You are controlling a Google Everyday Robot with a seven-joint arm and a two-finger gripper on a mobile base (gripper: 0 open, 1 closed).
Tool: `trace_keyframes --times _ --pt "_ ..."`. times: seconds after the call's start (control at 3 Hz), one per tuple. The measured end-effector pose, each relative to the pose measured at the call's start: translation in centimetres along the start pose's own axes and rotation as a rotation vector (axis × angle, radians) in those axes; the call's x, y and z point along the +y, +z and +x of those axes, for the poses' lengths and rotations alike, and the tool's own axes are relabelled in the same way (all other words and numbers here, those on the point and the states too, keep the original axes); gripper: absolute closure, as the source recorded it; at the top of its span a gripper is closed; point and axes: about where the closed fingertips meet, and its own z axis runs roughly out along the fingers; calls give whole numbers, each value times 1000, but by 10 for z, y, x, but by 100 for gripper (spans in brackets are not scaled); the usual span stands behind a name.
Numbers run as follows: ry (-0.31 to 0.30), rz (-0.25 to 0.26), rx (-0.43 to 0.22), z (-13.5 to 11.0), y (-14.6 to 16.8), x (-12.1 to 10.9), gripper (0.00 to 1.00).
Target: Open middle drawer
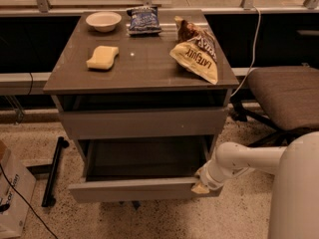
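Note:
The middle drawer (139, 189) of the grey-brown cabinet stands pulled out, its flat front well forward of the cabinet and its dark, empty-looking inside (144, 158) showing. The taller top drawer (144, 123) above it is shut. The lowest drawer is hidden under the open one. My gripper (202, 184), on the white arm (239, 161) that comes in from the right, is at the right end of the middle drawer's front, against its corner.
On the cabinet top (149, 63) lie a white bowl (103, 20), a yellow sponge (102, 57), a blue snack bag (144, 20) and a yellow chip bag (197, 54). A padded chair (286, 96) stands at the right, a cardboard box (12, 193) and a black bar (54, 171) at the left.

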Motion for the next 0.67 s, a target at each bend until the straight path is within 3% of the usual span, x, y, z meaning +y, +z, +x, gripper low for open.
trace_keyframes --times 0.33,0.67 --pt "0 0 0 -1 -2 0 89" --pt "-50 -83 57 14 -7 21 87"
